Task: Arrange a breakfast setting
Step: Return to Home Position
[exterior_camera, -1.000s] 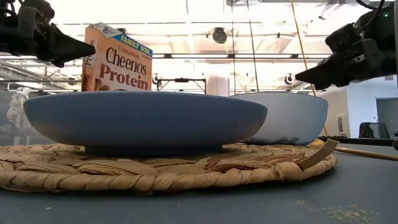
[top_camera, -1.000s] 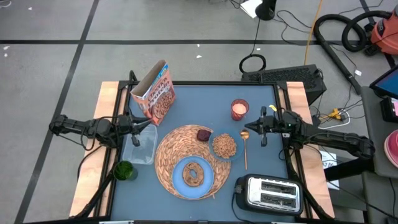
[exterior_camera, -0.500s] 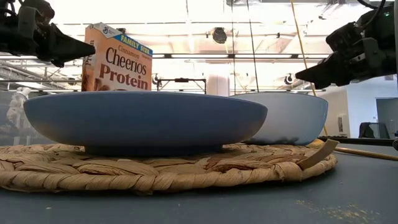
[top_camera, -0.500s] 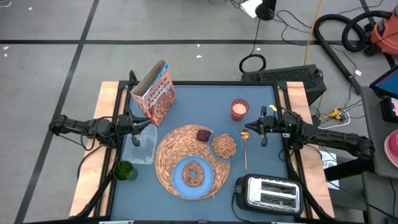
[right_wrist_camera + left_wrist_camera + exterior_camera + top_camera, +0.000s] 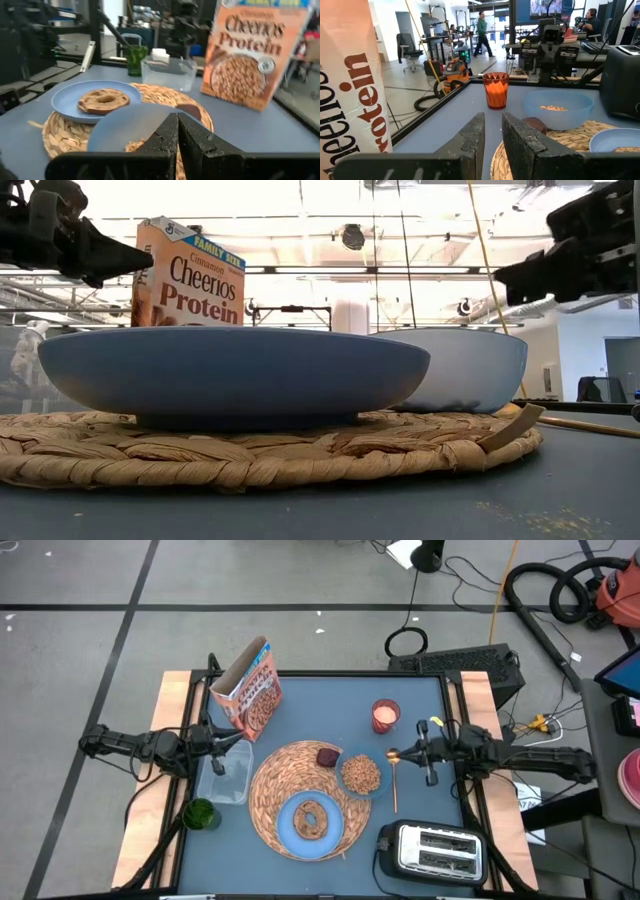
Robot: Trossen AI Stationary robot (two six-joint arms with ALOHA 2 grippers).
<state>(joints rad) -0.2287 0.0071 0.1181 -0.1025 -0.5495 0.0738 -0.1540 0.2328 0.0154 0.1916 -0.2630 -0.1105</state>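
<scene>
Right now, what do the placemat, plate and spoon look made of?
Placemat: woven straw or similar dried fibre, matte; braided coils show. Plate: smooth light-blue, soft sheen, likely ceramic or plastic, can't tell which. Spoon: gold-coloured, probably metal.

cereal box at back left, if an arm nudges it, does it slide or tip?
The Cheerios Protein box likely tips: it stands upright, tall on a narrow base. Its top flap is open, so some contents are probably gone, leaving it light. Thin cardboard may dent under a tight pinch.
</scene>
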